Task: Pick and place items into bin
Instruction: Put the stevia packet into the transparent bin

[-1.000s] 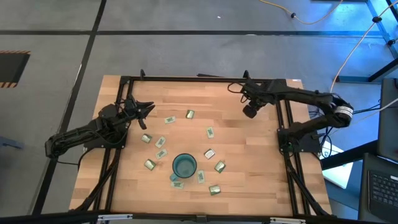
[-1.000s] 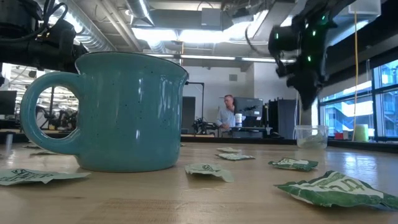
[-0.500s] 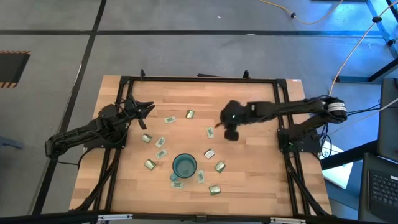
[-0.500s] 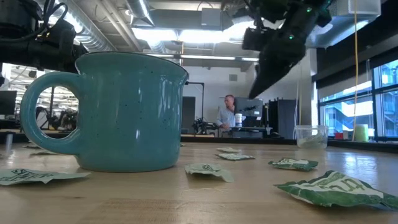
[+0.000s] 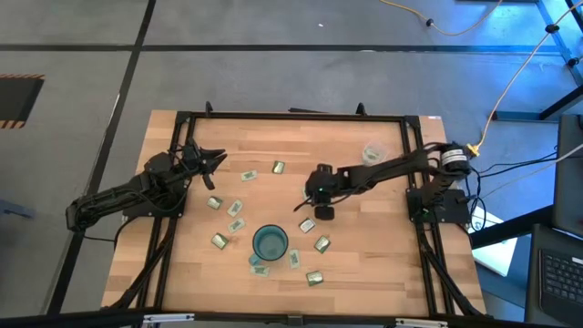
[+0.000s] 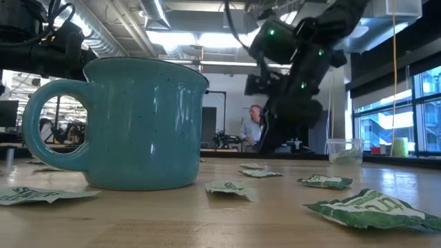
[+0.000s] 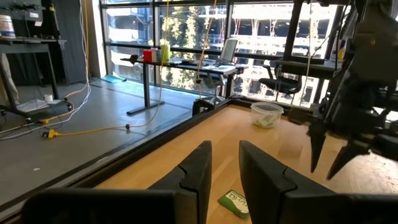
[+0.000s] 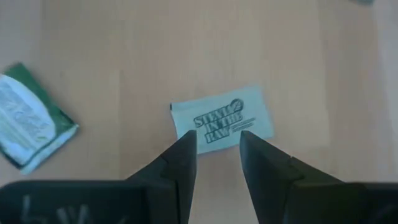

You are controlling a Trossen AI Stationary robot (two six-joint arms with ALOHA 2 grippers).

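**Right gripper poised over a packet at mid-bench**

The right gripper (image 5: 310,202) reaches in from the right side of the bench (image 5: 383,264) and hangs over its middle, just right of the loose ring of packets. In the right wrist view its two dark fingers (image 8: 180,163) stand parted with nothing between them, straddling the near edge of a pale green packet (image 8: 222,120) that lies flat on the wood; a second packet (image 8: 31,124), darker green at its edges, lies off to one side.

The bin (image 5: 373,153), a small whitish plastic cup, stands upright at the far right of the bench, well apart from the packets. From the left wrist view it shows as a translucent cup (image 7: 267,114) near the bench's far edge.

A teal mug (image 5: 270,242) sits near the front centre, with packets scattered around it on the left, right and near sides.

The left gripper (image 5: 211,162) waits at the far left of the bench, its fingers (image 7: 198,167) slightly apart and empty, a green packet (image 7: 234,203) lying just beyond them.

In the low view a person (image 6: 251,124) is visible in the room behind the bench.
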